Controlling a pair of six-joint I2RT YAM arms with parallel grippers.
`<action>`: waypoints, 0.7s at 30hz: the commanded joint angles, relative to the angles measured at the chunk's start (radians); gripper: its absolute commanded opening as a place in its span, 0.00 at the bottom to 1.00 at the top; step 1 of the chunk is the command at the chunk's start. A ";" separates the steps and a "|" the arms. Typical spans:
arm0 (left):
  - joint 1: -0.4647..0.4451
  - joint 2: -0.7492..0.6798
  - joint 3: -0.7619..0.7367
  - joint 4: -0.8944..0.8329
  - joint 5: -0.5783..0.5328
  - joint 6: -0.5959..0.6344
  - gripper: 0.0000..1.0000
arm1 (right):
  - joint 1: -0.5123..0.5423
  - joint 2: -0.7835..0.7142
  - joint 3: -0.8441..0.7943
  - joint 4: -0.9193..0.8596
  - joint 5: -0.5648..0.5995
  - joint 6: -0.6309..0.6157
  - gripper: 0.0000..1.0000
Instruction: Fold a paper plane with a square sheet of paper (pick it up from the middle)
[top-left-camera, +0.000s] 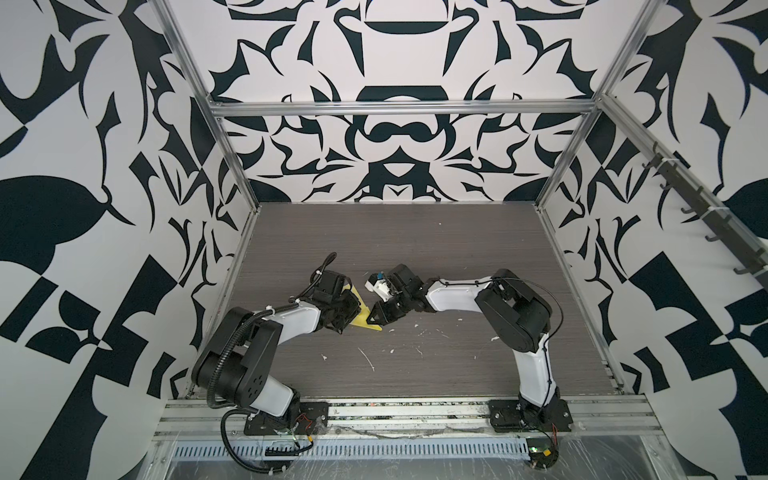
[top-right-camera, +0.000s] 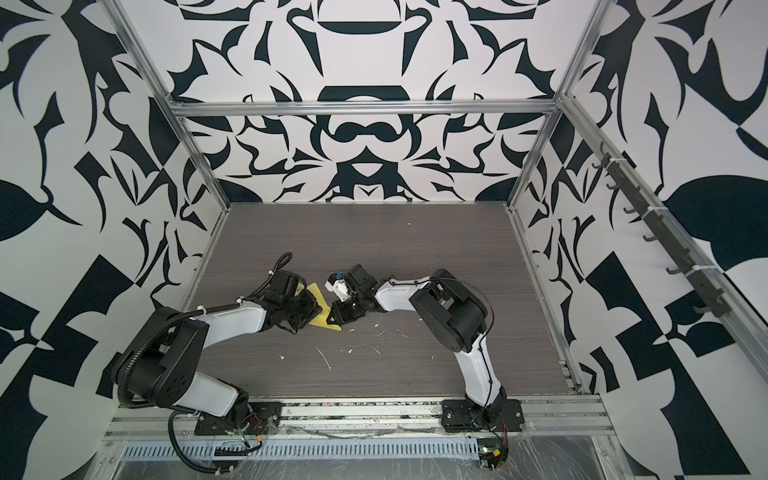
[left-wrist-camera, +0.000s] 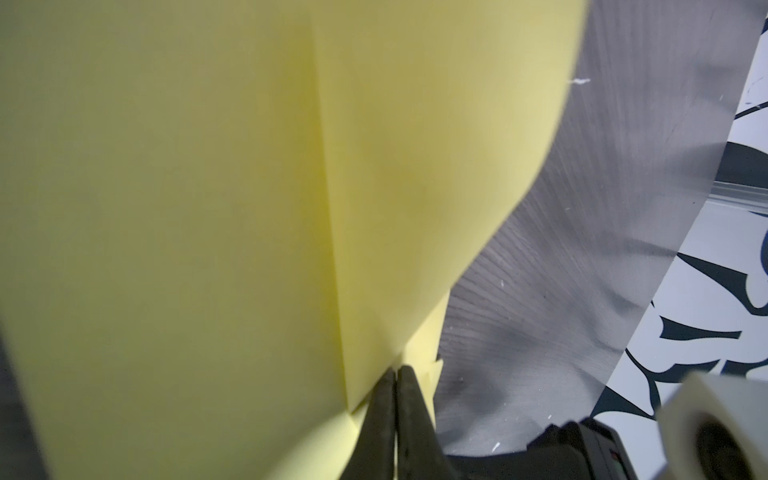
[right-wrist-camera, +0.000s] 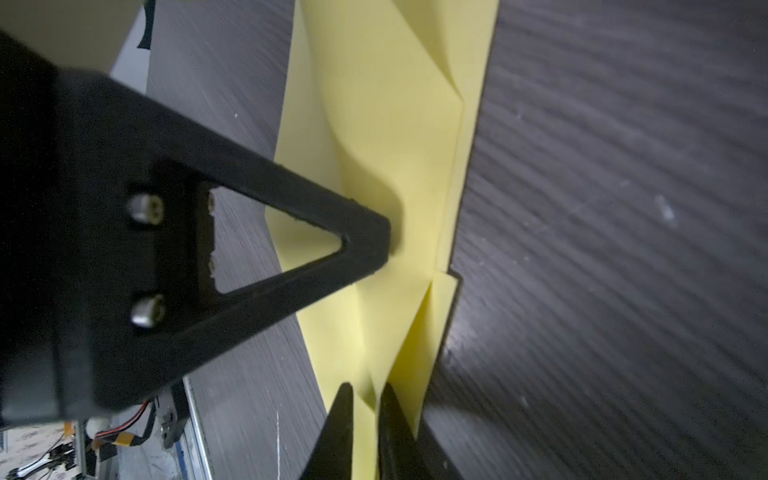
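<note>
Closest to the lens, the left gripper (left-wrist-camera: 398, 374) is seen clamped shut on the folded yellow paper (left-wrist-camera: 187, 208), which is found low at the grey table (top-left-camera: 415, 249), between both grippers. The right gripper (right-wrist-camera: 368, 399) is parted slightly around a loose layer of it. A late wing fold is judged underway. Next, that layer must be regripped or pressed flat against the left-hand hold.

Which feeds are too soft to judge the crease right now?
Left wrist view: the paper fills much of the frame, close and soft, with shade down its crease. Right wrist view: table grain smeared, paper folds readable. Both top views: sharp, evenly lit, but only a sliver of paper shows.
</note>
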 joint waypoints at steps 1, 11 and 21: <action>-0.002 0.037 -0.001 -0.075 -0.028 0.007 0.06 | -0.017 -0.023 -0.037 -0.124 0.139 0.017 0.22; -0.002 0.049 0.017 -0.081 -0.017 0.014 0.05 | -0.063 -0.187 -0.145 -0.004 0.107 0.142 0.29; -0.002 0.049 0.013 -0.071 -0.011 0.018 0.05 | -0.030 -0.182 -0.048 -0.056 0.074 0.207 0.19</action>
